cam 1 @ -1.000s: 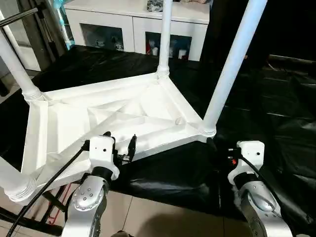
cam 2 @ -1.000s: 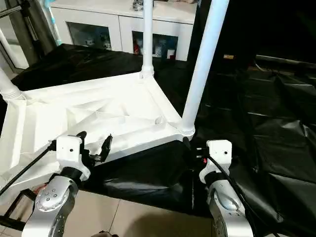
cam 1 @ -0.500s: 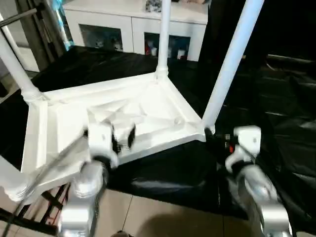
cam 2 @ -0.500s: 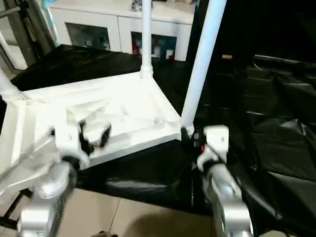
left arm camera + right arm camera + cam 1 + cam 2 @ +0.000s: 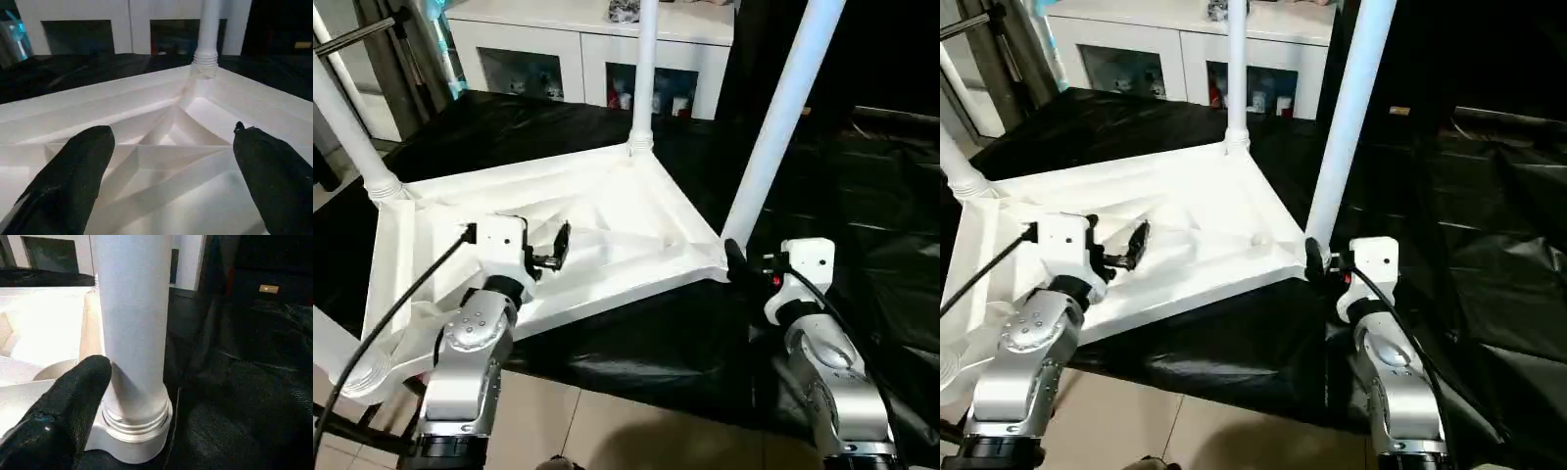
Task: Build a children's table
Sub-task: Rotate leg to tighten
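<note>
Here the children's table (image 5: 607, 225) lies upside down on a black sheet (image 5: 862, 225) spread over a work table, its ribbed, X-braced underside facing up. Legs stand in its corner sockets: the near right leg (image 5: 773, 137), the far leg (image 5: 643, 69), the left leg (image 5: 347, 127), and the near left leg (image 5: 335, 348) (this last one visible just at its base, by the near left corner).

The left gripper (image 5: 514, 245) hovers over the near part of the underside, jaws spread wide with nothing between them. In the left wrist view its two black fingers (image 5: 73, 171) stand well apart above the crossing ribs, with the far leg's socket (image 5: 204, 66) beyond them.

The right gripper (image 5: 736, 262) sits just beside the base of the near right leg, at the near right corner. In the right wrist view one black finger (image 5: 68, 406) lies against the side of that leg, just above the ringed collar (image 5: 137, 423) where it enters the socket; the other finger is hidden, but the jaws are open, not closed on the leg.

A white glass-door cabinet (image 5: 578, 59) stands at the far side, behind the sheet. Pale floor tiles (image 5: 636, 431) show near the robot, between its two silver forearms.
</note>
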Motion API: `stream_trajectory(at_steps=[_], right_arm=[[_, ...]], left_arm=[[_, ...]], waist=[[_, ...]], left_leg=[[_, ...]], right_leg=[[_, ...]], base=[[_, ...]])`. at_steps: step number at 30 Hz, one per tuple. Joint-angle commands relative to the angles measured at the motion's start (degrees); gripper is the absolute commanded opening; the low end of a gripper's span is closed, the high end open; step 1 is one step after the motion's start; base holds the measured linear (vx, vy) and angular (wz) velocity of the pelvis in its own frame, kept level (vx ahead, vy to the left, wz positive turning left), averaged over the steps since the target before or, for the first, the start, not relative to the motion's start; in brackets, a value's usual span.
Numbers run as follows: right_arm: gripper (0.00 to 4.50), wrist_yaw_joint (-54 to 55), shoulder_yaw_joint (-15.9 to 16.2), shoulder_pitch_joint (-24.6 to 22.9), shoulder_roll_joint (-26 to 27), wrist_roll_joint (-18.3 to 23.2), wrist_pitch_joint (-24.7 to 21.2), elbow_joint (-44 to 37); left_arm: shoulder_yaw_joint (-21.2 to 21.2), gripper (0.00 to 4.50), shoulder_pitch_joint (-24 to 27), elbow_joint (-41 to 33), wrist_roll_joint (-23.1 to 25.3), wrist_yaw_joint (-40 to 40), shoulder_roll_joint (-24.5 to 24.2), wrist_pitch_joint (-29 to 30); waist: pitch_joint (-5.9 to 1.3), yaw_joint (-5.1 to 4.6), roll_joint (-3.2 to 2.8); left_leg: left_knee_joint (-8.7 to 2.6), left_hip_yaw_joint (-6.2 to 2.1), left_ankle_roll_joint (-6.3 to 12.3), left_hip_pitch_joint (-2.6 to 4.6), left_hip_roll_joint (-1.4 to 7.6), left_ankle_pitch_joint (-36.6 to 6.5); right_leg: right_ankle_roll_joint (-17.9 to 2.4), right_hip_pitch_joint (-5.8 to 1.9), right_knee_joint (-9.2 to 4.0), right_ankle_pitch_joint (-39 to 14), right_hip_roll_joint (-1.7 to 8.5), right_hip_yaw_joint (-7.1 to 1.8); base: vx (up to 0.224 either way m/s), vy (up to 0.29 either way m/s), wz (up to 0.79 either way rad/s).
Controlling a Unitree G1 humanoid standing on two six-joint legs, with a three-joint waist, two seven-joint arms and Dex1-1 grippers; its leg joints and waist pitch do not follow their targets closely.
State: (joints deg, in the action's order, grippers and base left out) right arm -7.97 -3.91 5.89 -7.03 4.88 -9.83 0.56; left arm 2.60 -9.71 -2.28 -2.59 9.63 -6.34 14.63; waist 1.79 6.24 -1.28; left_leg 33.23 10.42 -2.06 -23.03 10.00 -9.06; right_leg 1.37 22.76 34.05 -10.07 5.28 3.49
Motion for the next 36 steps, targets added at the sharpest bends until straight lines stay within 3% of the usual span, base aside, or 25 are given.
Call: stream_trajectory(at_steps=[1,5,6,10,13,14,15,16,17,18,19,21,22,23,24,28,30,33,34,35,36], right_arm=[[4.5,0.37,-0.28,0.64,-0.51,-0.23,-0.79,-0.71],[4.5,0.52,-0.84,0.06,-1.33,-0.51,-1.1,-1.84],[4.5,0.62,-1.08,-0.37,-1.77,-0.68,-1.54,-2.85],[4.5,0.77,-2.08,-1.74,-3.18,-1.01,-3.51,-6.87],[4.5,0.56,-3.3,-3.72,-4.79,-1.07,-5.79,-11.48],[4.5,0.48,-4.52,-5.53,-5.93,-0.99,-7.81,-15.3],[4.5,0.48,-4.71,-5.78,-6.09,-0.98,-8.14,-15.87],[4.5,0.52,-5.65,-7.18,-6.83,-0.85,-9.8,-18.82],[4.5,0.55,-6.09,-7.87,-7.13,-0.81,-10.62,-20.23],[4.5,0.59,-6.62,-8.85,-7.7,-1.03,-11.97,-22.39],[4.5,0.61,-7.12,-9.57,-8.16,-1.15,-13.24,-24.28],[4.5,0.71,-8.13,-10.42,-8.92,-1.18,-16.26,-28.01],[4.5,0.71,-8.43,-10.45,-9.2,-1.13,-17.46,-29.3],[4.5,0.7,-8.54,-10.43,-9.31,-1.11,-17.96,-29.82],[4.5,1.04,-8.76,-9.27,-9.47,-0.55,-19.59,-31.09],[4.5,2.03,-7.74,-6.85,-8.96,-0.45,-20.42,-31.01],[4.5,2.21,-6.61,-5.77,-8.24,-0.58,-20.98,-30.74],[4.5,1.97,-5.17,-4.19,-6.14,0.61,-20.97,-29.42],[4.5,1.93,-5.08,-4.12,-6.04,0.67,-20.88,-29.27],[4.5,1.37,-4.6,-3.77,-5.57,1.22,-19.51,-27.91],[4.5,1.34,-4.59,-3.76,-5.56,1.24,-19.45,-27.86]], left_arm=[[-0.76,4.41,-0.88,0.52,0.41,-0.25,-0.12,0.28],[-1.31,4.41,-0.81,0.93,0.72,-0.23,-0.03,0.14],[-1.35,4.41,-0.89,1.14,0.73,-0.15,-0.03,0.05],[-1.65,4.41,-1.68,2.7,0.74,-0.03,0.16,-0.58],[-2.36,4.41,-2.71,4.53,0.55,0.32,0.71,-1.53],[-2.65,4.41,-3.41,5.91,0.49,0.34,1.19,-2.36],[-2.67,4.41,-3.52,6.12,0.48,0.34,1.24,-2.48],[-2.78,4.41,-3.93,7.09,0.46,0.28,1.51,-3.14],[-2.81,4.41,-4.09,7.65,0.48,0.26,1.61,-3.54],[-2.92,4.41,-4.24,8.54,0.66,0.16,1.65,-4.34],[-2.98,4.41,-4.33,9.22,0.81,0.06,1.7,-4.98],[-3.0,4.41,-4.31,10.08,0.99,-0.27,1.91,-5.95],[-2.98,4.41,-4.23,10.32,1.0,-0.41,2.04,-6.3],[-2.97,4.41,-4.19,10.42,1.01,-0.47,2.1,-6.46],[-2.76,4.41,-3.92,10.49,1.05,-1.08,2.55,-6.97],[-2.81,4.41,-3.04,9.83,1.52,-2.03,2.82,-7.5],[-3.15,4.41,-2.58,9.22,2.06,-2.41,2.57,-7.82],[-3.74,4.41,-1.87,6.76,3.57,-3.23,2.13,-7.53],[-3.75,4.41,-1.84,6.57,3.6,-3.29,2.14,-7.46],[-3.96,4.41,-1.62,5.18,3.9,-3.62,2.24,-6.94],[-3.97,4.41,-1.61,5.13,3.91,-3.63,2.24,-6.92]], waist=[[-2.98,0.02,-0.5],[-2.83,-0.05,-0.64],[-2.88,-0.07,-1.16],[-2.91,-0.59,-1.66],[-2.99,-0.78,-1.58],[-2.99,-1.48,-1.4],[-2.94,-1.48,-1.45],[-2.94,-2.16,-0.8],[-2.97,-2.19,-1.01],[-2.95,-2.65,-0.85],[-2.98,-3.7,0.27],[-2.88,-4.71,0.47],[-2.8,-5.19,0.92],[-2.73,-6.04,0.49],[-2.74,-6.56,1.21],[-2.49,-7.87,1.27],[-2.48,-7.65,2.46],[-2.42,-6.88,2.13],[-2.39,-6.63,2.57],[-2.41,-6.36,2.23],[-2.34,-5.91,2.46]], left_leg=[[-4.49,-1.56,-1.82,1.74,2.67,-21.62],[-4.46,-1.53,-1.93,1.71,2.55,-22.38],[-4.43,-1.58,-2.07,1.8,2.57,-22.47],[-4.38,-1.57,-2.07,1.73,2.52,-21.99],[-4.17,-1.4,-1.41,1.71,2.36,-20.89],[-4.01,-1.21,-0.98,1.78,2.4,-20.01],[-3.98,-1.21,-0.78,1.75,2.33,-19.68],[-4.07,-1.2,-0.43,1.41,2.35,-19.04],[-4.01,-1.22,-0.25,1.44,2.25,-18.87],[-4.0,-1.26,0.08,1.34,2.26,-18.78],[-3.84,-1.11,0.68,1.21,2.18,-18.54],[-3.69,-1.04,1.38,1.11,2.17,-18.35],[-3.66,-1.03,1.57,0.97,2.13,-18.44],[-3.74,-1.29,1.42,0.91,2.09,-19.5],[-3.58,-1.21,1.42,1.02,2.12,-20.08],[-3.74,-1.74,0.71,0.94,2.22,-22.79],[-3.51,-1.56,0.74,1.18,2.13,-23.63],[-3.76,-1.85,0.53,1.07,2.39,-22.59],[-3.8,-1.88,0.36,1.18,2.51,-22.87],[-3.87,-1.87,-0.29,1.62,2.66,-23.55],[-4.14,-1.99,-0.66,1.38,2.75,-23.87]], right_leg=[[-6.49,-1.52,-4.42,-13.79,2.52,-2.07],[-5.77,-1.43,-4.72,-16.45,2.56,-2.13],[-5.54,-1.37,-4.73,-16.92,2.57,-2.15],[-5.13,-1.45,-4.7,-15.85,2.26,-2.16],[-4.59,-1.5,-4.88,-16.28,2.22,-2.21],[-4.16,-1.43,-5.09,-17.07,2.12,-2.29],[-3.86,-1.46,-5.17,-17.38,2.05,-2.29],[-3.54,-1.69,-5.1,-17.68,2.04,-2.25],[-3.28,-1.68,-5.13,-18.29,2.05,-2.22],[-3.09,-1.65,-5.22,-19.05,2.12,-2.2],[-2.81,-1.72,-5.25,-20.62,2.1,-2.15],[-2.3,-1.53,-5.65,-22.92,2.08,-2.18],[-2.05,-1.51,-5.71,-23.76,1.99,-2.13],[-1.66,-1.37,-5.93,-25.97,2.05,-1.97],[-1.54,-1.17,-6.11,-26.61,1.92,-1.95],[-2.34,-1.05,-6.05,-27.9,2.05,-1.69],[-2.08,-0.79,-6.29,-29.14,2.19,-1.78],[-2.53,-0.79,-6.02,-28.65,2.55,-1.85],[-2.62,-0.73,-6.04,-28.21,2.52,-1.81],[-3.14,-0.45,-5.92,-26.61,2.39,-1.93],[-3.63,-0.72,-5.6,-24.88,2.42,-1.89]], base=[[0.0,0.0,0.0],[0.0,0.0,0.0],[0.0,0.0,0.0],[0.0,0.0,0.0],[0.0,0.0,0.0],[0.0,0.0,0.0],[0.0,0.0,0.0],[0.0,0.0,0.0],[0.0,0.0,0.0],[0.0,0.0,0.0],[0.0,0.0,0.0],[0.0,0.0,0.0],[0.0,0.0,0.0],[0.0,0.0,0.0],[0.0,0.0,0.0],[0.0,0.0,0.0],[0.0,0.0,0.0],[0.0,0.0,0.0],[0.0,0.0,0.0],[0.0,0.0,0.0],[0.0,0.0,0.0]])
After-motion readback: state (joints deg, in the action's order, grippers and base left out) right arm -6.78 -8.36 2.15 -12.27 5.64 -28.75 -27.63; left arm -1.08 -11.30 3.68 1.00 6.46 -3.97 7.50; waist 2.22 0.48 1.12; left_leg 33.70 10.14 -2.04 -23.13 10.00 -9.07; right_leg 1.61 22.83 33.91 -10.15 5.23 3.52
